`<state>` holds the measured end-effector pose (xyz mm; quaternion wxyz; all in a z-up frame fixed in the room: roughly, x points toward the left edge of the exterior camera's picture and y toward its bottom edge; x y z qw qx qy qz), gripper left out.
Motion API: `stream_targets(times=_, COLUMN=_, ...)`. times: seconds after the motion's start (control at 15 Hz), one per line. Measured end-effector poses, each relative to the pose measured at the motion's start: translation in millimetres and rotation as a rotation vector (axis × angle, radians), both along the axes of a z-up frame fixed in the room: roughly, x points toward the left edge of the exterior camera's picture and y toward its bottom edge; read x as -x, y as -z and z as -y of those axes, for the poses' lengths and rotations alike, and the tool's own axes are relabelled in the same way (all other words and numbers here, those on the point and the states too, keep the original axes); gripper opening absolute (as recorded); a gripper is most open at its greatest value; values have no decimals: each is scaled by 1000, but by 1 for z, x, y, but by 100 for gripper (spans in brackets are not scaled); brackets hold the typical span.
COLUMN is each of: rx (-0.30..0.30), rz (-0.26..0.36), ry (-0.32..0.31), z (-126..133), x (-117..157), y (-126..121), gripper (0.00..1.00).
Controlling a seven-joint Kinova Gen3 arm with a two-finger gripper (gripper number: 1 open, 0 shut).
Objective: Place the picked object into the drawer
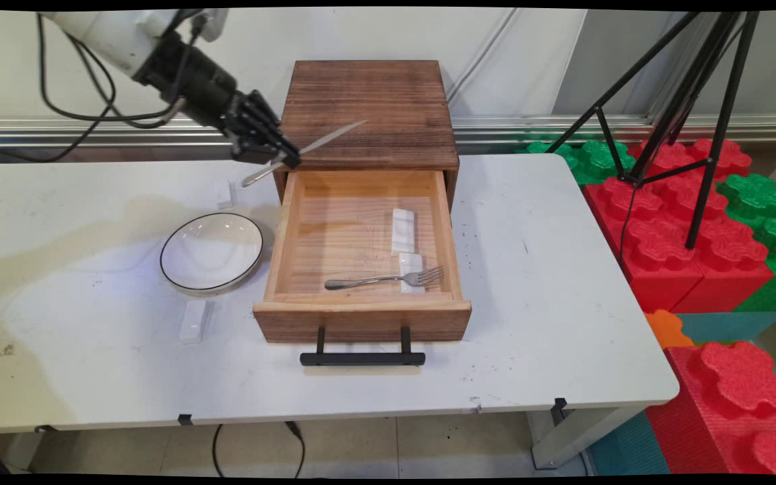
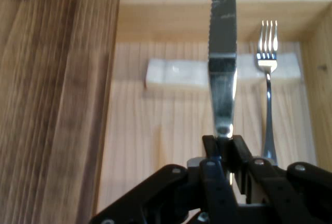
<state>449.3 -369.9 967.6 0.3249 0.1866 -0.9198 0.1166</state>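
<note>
Gripper [image 1: 285, 159]: black, two-fingered, fingers [image 2: 210, 154] pressed together on a table knife [image 1: 307, 149], gripping it near the junction of handle and blade. Knife: polished metal, serrated along one blade edge as the hand view shows; held in the air at a shallow slant, blade tip raised over the dark top of the wooden box [image 1: 369, 111], handle end dropping toward the table [image 1: 550, 283] on the box's left side, out past the drawer's rear left corner. Handling, by judgement: stiff, fairly light, smooth and likely to slip or pivot between narrow pads; not fragile; a grip near the balance point, flat faces against the pads rather than the narrow edges as now, appears soundest. Drawer [image 1: 361, 249]: pale wood, pulled fully open toward the near edge, black bar handle [image 1: 362, 358] at its front. Contents: one metal fork [image 1: 388, 278], lying crosswise near the front wall, tines toward the right and resting on a small white block [image 1: 411, 271]; a second white block [image 1: 402, 230] just behind it, apart from the fork. Left of the drawer, on the table: white bowl with dark rim [image 1: 211, 252], upright; a white block [image 1: 195, 320] near its front edge; another white block [image 1: 226, 194] behind it, below the knife's handle end. Beyond the table's right edge: red and green foam blocks [image 1: 691, 222] and a black tripod [image 1: 684, 101].
</note>
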Motion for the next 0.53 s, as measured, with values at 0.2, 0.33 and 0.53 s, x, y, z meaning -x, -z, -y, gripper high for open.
stream_targets(times=0.2, rx=19, rz=-7, ry=8, z=14, x=31, y=6, gripper=0)
stream_targets(times=0.33, rx=22, rz=-3, ry=10, z=20, x=41, y=10, gripper=0)
stream_targets(times=0.53, rx=23, rz=13, ry=12, z=31, x=59, y=22, gripper=0)
